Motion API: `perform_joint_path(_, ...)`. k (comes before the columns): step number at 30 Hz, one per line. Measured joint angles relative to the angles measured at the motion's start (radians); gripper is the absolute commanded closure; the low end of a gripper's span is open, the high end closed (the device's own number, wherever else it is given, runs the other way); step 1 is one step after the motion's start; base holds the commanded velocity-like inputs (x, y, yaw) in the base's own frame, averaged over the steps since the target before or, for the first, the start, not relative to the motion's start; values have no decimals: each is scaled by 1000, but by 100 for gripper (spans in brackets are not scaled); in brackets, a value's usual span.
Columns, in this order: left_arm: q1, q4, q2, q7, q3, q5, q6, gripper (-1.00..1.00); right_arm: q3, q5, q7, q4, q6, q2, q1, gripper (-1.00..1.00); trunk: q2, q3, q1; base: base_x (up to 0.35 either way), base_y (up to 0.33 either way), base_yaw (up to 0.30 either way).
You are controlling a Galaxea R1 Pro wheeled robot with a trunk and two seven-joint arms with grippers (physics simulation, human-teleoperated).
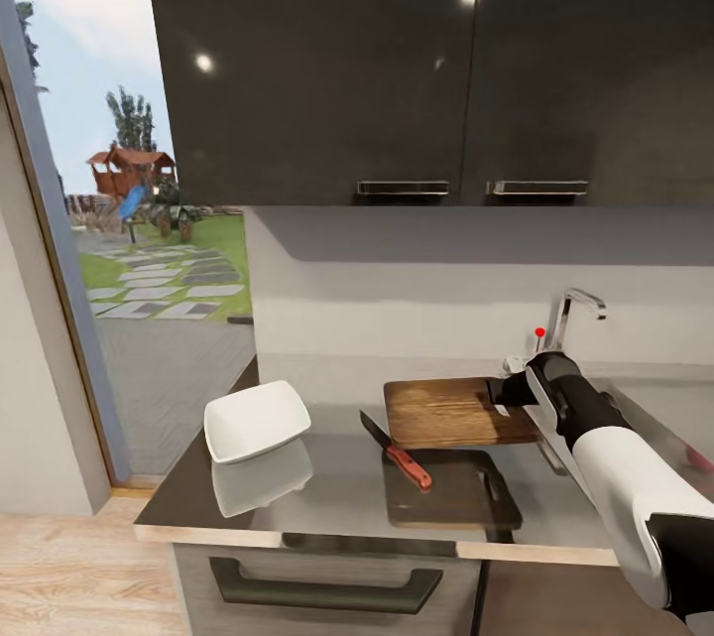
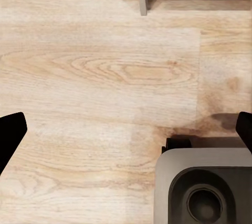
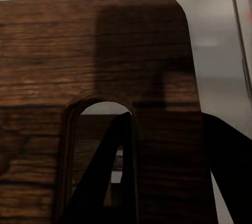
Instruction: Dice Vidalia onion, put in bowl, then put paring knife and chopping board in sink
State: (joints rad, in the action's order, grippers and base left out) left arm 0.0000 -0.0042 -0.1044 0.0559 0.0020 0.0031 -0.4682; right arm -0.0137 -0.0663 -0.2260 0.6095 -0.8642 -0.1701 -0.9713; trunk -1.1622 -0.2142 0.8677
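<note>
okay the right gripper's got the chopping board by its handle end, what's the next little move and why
Probably lower the chopping board a little, keeping it near the tap. The right gripper is clamped at the handle slot and the board hangs above the countertop, clear of the paring knife.

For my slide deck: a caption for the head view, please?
Right gripper holding the chopping board lifted above the countertop, paring knife and empty bowl alongside.

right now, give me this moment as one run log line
right hand: shut on chopping board, lifted off countertop | paring knife: on countertop | bowl: empty | left hand: open above floor
</note>
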Motion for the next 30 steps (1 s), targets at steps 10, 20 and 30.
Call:
perform_joint_path(10,0,0,0,0,0,0,0,-100,0,-2,-1,-16,1,-2,0,100,0,0,0,26,0,0)
perform_joint_path(20,0,0,0,0,0,0,0,-100,-1,-1,-2,-45,6,-2,1,100,0,0,0,109,0,0)
perform_joint_path(30,0,0,0,0,0,0,0,-100,-3,-3,-1,-69,17,-13,1,100,0,0,0,5,0,0)
